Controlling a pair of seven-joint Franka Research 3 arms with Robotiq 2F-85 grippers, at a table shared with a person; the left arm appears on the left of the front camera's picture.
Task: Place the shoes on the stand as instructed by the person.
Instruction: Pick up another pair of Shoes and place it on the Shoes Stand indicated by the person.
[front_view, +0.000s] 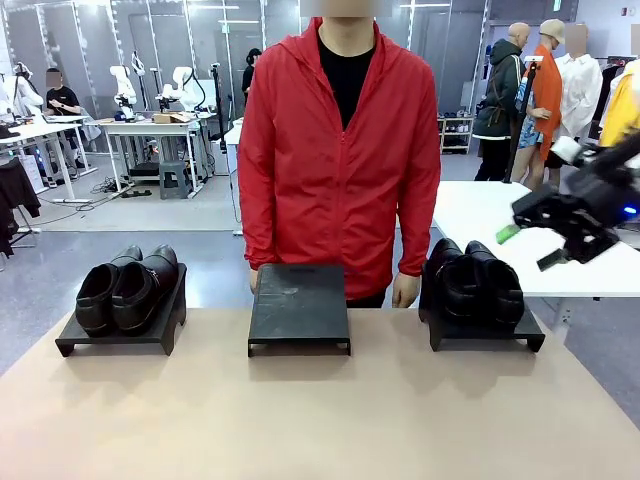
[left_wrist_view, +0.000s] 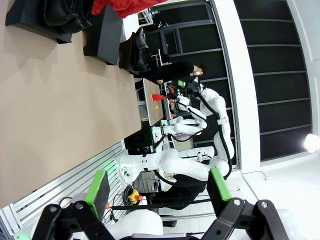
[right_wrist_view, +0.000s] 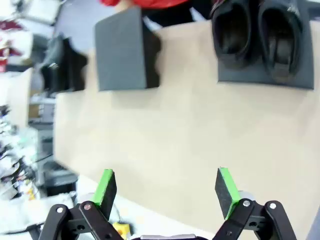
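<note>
1. Your right gripper (right_wrist_view: 166, 192) stands wide open with nothing between its green pads (right_wrist_view: 105, 186). From the front you see it raised off the right edge of the table (front_view: 300, 420), just beside the right-hand pair of shoes (front_view: 478, 282) and apart from them.
2. Ahead of its fingertips, past a stretch of bare tabletop, that pair of black glossy shoes sits on the right stand (right_wrist_view: 265, 75), slightly toward the right finger, openings facing the wrist camera.
3. Further ahead toward the left finger stands the bare middle stand (right_wrist_view: 122, 50), and beyond it the left-hand pair (right_wrist_view: 60, 67), blurred.
4. Your left gripper (left_wrist_view: 159, 186) is also released, its pads (left_wrist_view: 98, 189) spread and empty, held clear of the table.
5. Far beyond its left finger, the stands and shoes line the table's far edge; the middle stand shows near the picture's top.
6. In the front view the left-hand pair rests side by side on the left stand (front_view: 90, 345).
7. The person (front_view: 340, 150), in a red jacket, stands behind the middle stand, one hand (front_view: 405, 290) hanging at the table's far edge.
</note>
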